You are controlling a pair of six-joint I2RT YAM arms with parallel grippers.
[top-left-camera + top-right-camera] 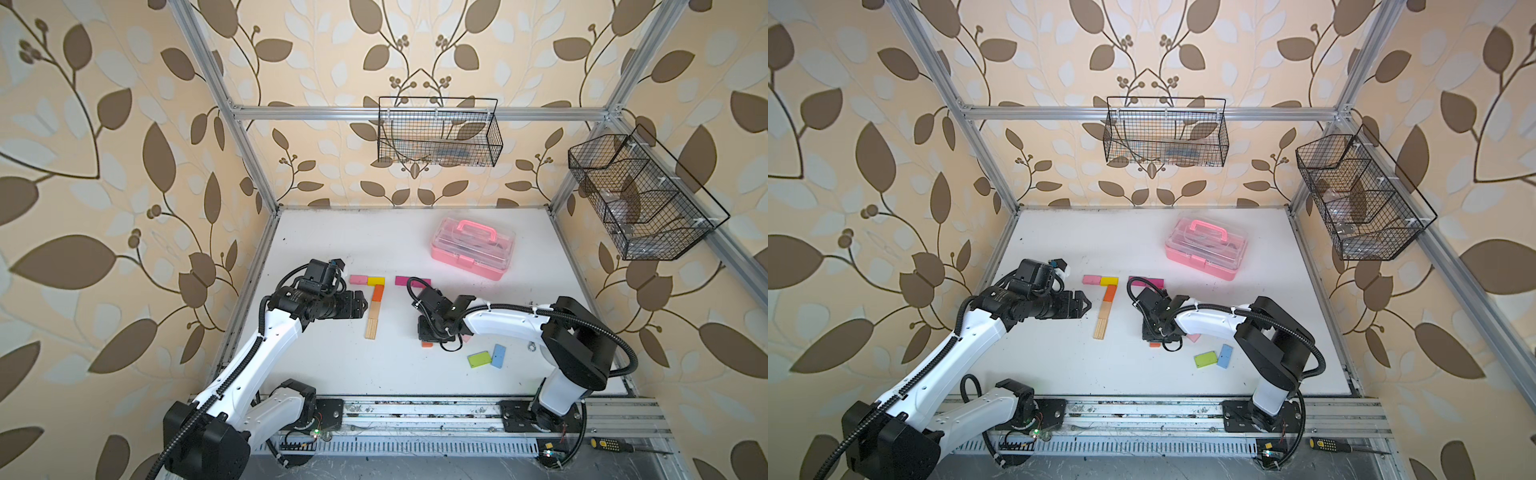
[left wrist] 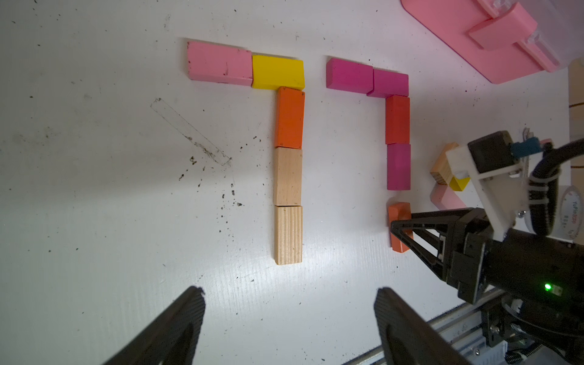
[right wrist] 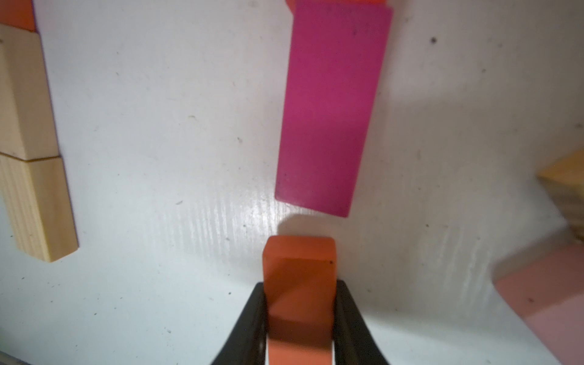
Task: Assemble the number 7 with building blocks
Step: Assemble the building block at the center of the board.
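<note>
- Definitely a robotics lab test cell, not somebody's home: silver aluminium extrusion frame (image 1: 311,113) boxing in a white tabletop (image 1: 374,241), with beige leaf-print wallpaper panels (image 1: 104,124) all round.
- White-and-black robot arm (image 1: 274,332) bolted at 7 o'clock and a matching second arm (image 1: 507,320) at 5, both on a metal rail (image 1: 415,409).
- Black wire basket (image 1: 438,132) hung at 12, a partitioned wire basket (image 1: 640,208) at 2, and a yellow-and-black screwdriver (image 1: 609,445) lying at 5.

The only legible text is a partly readable "YuPin" on a white round label (image 2: 572,211).
</note>
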